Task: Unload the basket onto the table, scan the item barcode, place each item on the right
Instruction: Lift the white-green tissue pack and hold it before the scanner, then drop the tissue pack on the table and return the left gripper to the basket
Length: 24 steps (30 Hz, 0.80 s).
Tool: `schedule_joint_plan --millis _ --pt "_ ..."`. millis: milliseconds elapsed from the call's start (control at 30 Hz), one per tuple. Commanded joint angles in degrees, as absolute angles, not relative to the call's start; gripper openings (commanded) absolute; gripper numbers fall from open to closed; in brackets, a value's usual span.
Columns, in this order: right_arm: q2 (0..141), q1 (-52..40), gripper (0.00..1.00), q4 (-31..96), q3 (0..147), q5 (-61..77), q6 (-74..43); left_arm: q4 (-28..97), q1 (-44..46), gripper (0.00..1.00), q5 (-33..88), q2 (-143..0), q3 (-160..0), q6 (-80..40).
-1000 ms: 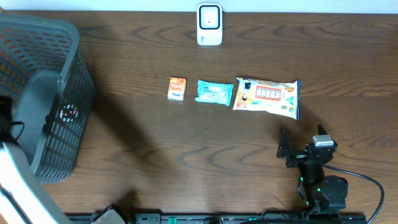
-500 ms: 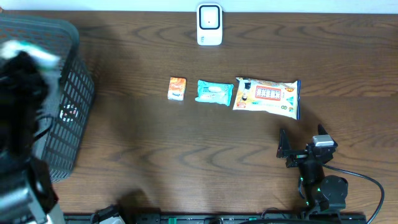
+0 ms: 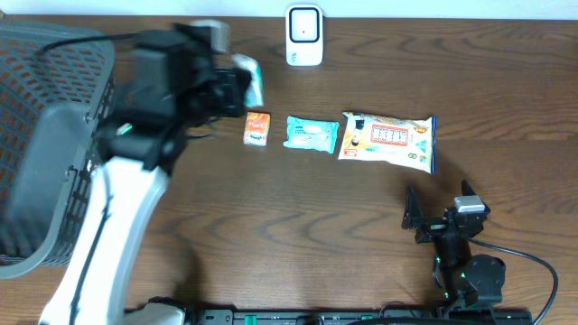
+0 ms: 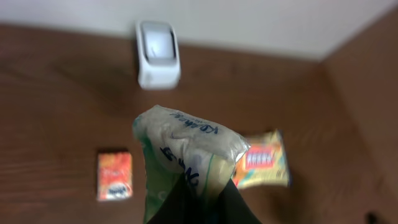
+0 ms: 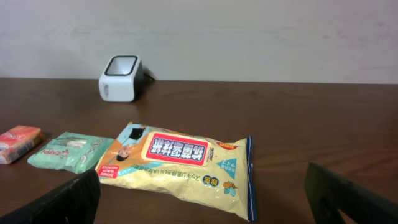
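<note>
The left hand (image 3: 226, 88) was clamped tight on one end of a soft packet (image 4: 186, 155), pale with green print. It held the packet in the air just left of the scanner (image 3: 304, 36) and near it, not yet in front of the window. The right hand (image 3: 438, 203) sat spread wide and empty near the front of the bench (image 3: 298, 235).

My main worry was the grip. The packet looked floppy and was pinched only at its lower end, so I'd guess it could sag or twist on the way across and show the scanner the wrong face. I couldn't tell which side the barcode was on, and the overhead view was blurred around the arm. It could also creep out of the fingers, since film like that tends to be slick.

Room was tight up there too. The scanner stood right at the back edge against the wall (image 5: 249, 31), so there was nothing to spare behind it. The orange box (image 3: 257, 128) lay close under the arm, with the teal packet (image 3: 312, 134) and the yellow wipes pack (image 3: 388, 141) in a row to its right, so a low pass could knock them. The basket (image 3: 54, 135) filled the left side. The open stretch was the middle of the bench in front of that row, well apart from the right hand.
</note>
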State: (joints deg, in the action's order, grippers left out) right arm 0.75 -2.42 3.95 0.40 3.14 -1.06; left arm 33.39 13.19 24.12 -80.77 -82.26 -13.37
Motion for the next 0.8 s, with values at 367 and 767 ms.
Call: schedule_joint_plan --millis 367,767 --pt "0.67 -2.24 0.99 4.14 0.34 3.14 -1.65 22.94 18.09 0.07 16.84 -105.14 -82.67 -7.97" --pt "0.67 -2.24 0.99 4.14 0.34 3.14 -1.65 11.81 18.09 0.09 16.84 -117.12 -82.67 -7.99"
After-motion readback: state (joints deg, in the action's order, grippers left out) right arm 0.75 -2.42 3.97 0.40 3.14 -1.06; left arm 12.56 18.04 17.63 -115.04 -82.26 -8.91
